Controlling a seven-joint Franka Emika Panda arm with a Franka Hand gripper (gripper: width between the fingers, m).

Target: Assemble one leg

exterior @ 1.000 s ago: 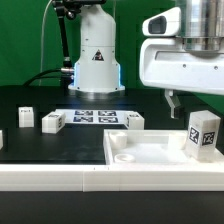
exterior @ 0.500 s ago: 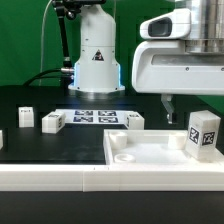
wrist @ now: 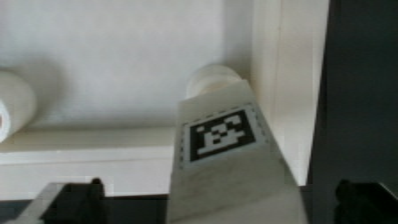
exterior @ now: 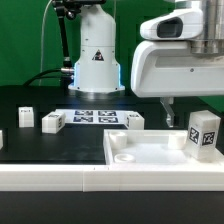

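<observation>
A leg (exterior: 203,133), a small white block with a black-and-white tag, stands upright at the exterior view's right, on the large flat white piece with a raised rim (exterior: 150,152). My gripper (exterior: 190,106) hangs just above it, with one dark finger (exterior: 167,104) showing to the exterior view's left of the leg. In the wrist view the leg (wrist: 222,140) sits between my gripper's (wrist: 217,205) dark fingertips (wrist: 71,200), which stand wide apart and clear of it. The gripper is open and empty.
Three more white tagged blocks lie on the black table (exterior: 24,117), (exterior: 52,122), (exterior: 134,121). The marker board (exterior: 95,116) lies behind them, in front of the robot base (exterior: 95,60). A white bar (exterior: 60,176) runs along the front.
The gripper has turned in place above the standing leg. The leg and the other parts have not moved.
</observation>
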